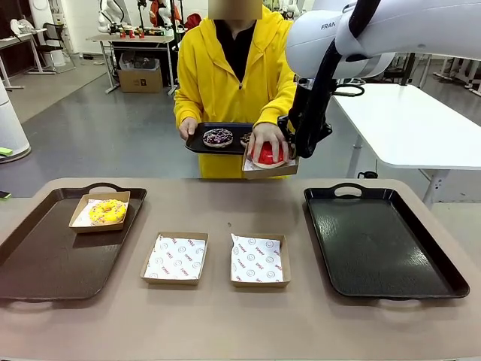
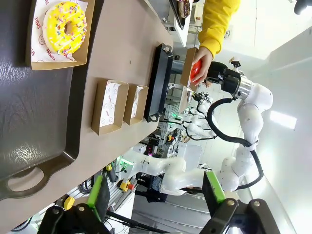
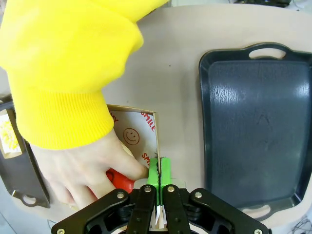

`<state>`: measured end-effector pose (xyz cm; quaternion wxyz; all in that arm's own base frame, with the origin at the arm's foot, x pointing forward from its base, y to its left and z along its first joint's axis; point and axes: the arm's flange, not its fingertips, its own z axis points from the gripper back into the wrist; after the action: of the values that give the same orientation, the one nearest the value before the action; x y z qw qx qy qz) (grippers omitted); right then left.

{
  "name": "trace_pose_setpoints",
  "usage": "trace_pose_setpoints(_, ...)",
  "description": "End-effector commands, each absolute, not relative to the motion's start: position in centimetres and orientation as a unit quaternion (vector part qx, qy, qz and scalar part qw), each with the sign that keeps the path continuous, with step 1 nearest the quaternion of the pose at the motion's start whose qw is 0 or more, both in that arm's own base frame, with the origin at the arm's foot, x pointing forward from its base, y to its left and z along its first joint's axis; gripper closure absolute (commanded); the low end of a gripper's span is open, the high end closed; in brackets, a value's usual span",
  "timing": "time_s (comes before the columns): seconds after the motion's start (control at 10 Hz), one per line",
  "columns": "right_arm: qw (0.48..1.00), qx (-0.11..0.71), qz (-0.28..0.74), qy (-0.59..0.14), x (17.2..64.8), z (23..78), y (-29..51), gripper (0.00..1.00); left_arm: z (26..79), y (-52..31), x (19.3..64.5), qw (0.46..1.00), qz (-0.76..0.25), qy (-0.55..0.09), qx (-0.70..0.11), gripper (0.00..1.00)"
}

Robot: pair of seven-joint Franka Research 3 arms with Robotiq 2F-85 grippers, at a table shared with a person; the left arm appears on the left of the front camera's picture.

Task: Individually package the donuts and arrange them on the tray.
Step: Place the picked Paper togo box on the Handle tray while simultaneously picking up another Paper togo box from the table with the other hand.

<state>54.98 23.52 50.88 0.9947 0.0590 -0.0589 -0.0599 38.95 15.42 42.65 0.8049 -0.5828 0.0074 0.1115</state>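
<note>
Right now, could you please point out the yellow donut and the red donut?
yellow donut point(image 1: 96, 213), front view, icing left of the hole.
red donut point(image 1: 268, 156), front view, red icing near its lower edge.

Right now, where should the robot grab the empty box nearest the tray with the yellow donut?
Probably best to pinch its near side wall, coming straight down from above. The empty box lies flat, open side up, and its thin upright walls are the only edges the open left hand could close on. The right hand grips another box by its wall that way.
</note>
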Motion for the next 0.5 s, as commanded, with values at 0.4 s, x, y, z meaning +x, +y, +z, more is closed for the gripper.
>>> trace_pose_setpoints(0.4, 0.995, 0.059, -0.06, -0.06, 54.88, 50.94, 23.32, 1.0, 42.82, 15.52, 38.79, 0.802, 0.11, 0.006, -0.587, 0.0)
